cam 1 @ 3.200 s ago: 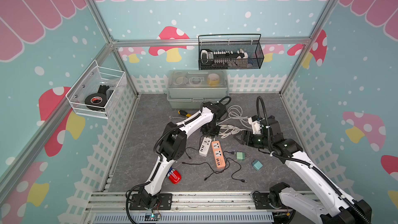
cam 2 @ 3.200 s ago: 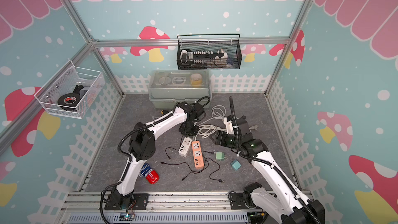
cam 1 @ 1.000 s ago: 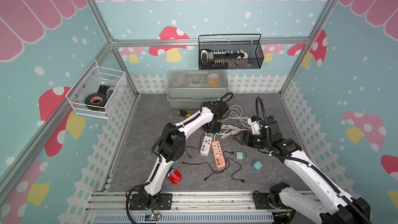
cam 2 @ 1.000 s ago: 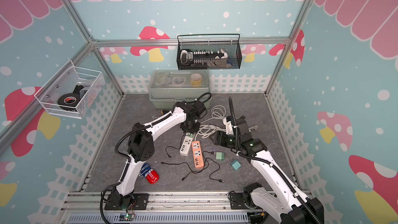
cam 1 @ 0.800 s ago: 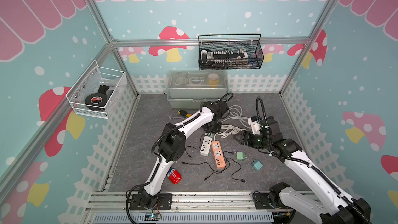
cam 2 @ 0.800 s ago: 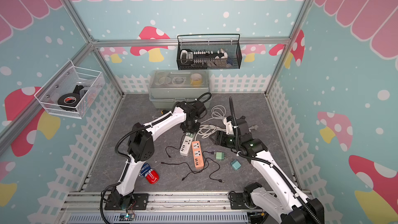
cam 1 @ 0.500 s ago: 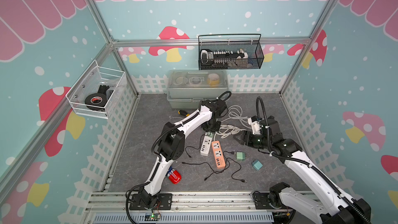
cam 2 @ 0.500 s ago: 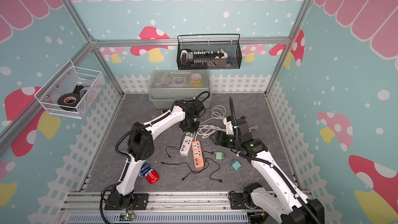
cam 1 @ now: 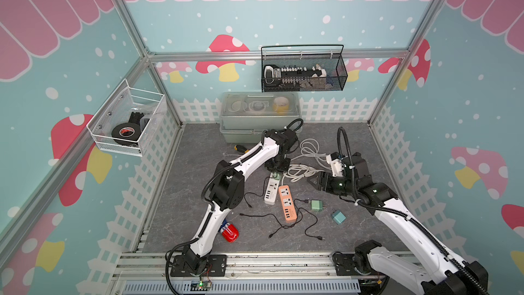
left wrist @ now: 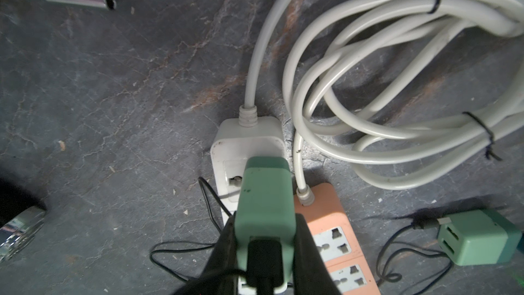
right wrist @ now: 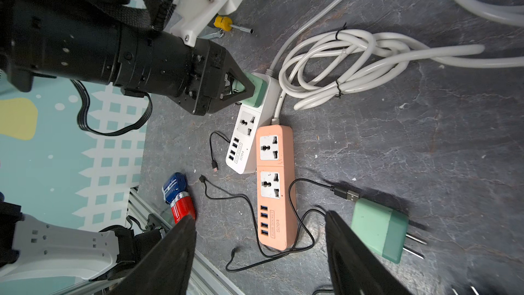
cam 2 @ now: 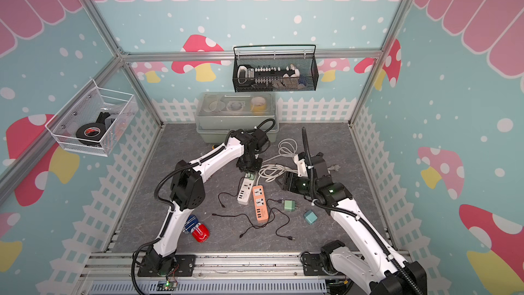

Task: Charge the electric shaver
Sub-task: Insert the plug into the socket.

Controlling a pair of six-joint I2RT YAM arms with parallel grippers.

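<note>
The left arm is extended from its base toward the middle of the floor, with the wrist bent steeply downward. The left gripper (left wrist: 265, 222) is closed on a pale green cube-shaped plastic charging adapter (left wrist: 266, 200), into whose rear face a black cable plug is fitted. The adapter is held on the cord-end socket of the white plastic power strip (right wrist: 245, 137). Whether its pins are fully seated cannot be told.

The right arm is reached forward and inward, with its wrist turned toward the strips. The right gripper (right wrist: 259, 215) is held with jaws spread wide and empty, above the floor to the right of the orange plastic power strip (right wrist: 275, 183).

The red-and-blue electric shaver (cam 1: 229, 229) is lying on the grey floor beside the left arm's lower link, well apart from both strips.
</note>
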